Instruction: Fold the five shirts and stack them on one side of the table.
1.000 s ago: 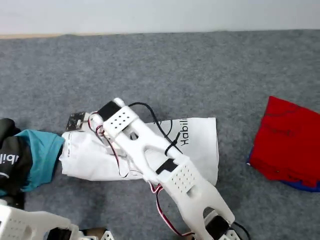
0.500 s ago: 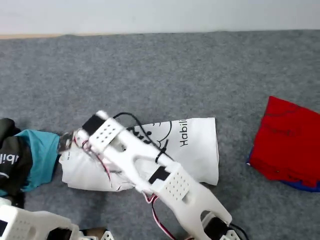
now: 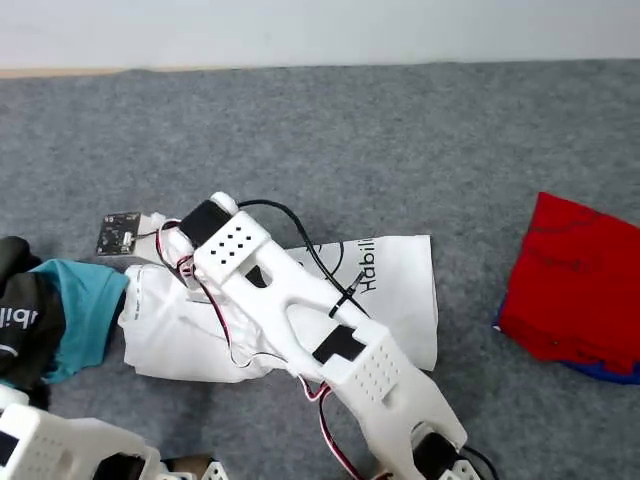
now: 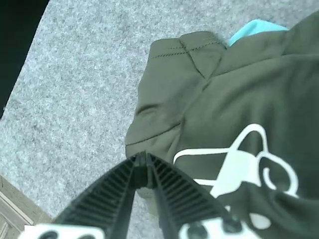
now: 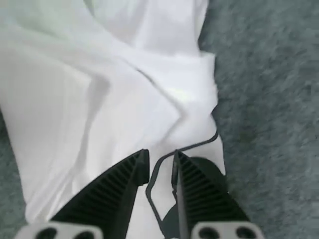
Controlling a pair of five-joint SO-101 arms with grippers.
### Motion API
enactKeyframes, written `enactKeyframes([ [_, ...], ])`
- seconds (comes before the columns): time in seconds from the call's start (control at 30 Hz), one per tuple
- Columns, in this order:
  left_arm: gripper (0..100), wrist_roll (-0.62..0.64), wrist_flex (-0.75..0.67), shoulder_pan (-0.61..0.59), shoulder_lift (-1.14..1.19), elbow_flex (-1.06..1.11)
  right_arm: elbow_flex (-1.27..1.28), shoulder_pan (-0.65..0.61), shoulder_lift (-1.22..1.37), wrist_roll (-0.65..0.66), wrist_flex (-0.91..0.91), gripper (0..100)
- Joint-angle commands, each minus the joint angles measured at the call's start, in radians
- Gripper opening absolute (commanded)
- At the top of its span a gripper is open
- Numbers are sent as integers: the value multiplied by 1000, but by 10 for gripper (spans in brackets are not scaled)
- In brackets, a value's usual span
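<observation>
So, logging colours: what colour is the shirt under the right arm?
White shirt, black print; high view shows it best.

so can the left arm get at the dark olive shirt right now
Probably yes. The left gripper sits right at the edge of the dark olive shirt, which lies on top of the teal shirt with nothing over it. Its jaws are shut, so they would have to open first.

Table (image 3: pixel 400 130) is seen from overhead. Wrist cameras are aimed down, close; white shirt (image 3: pixel 400 290) is shared with right wrist.
</observation>
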Motion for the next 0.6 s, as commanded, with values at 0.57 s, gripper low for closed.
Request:
enactKeyframes([
  [0.57,8,100,140,-23,-204,-4,-25,174,-166,-135,196,86],
])
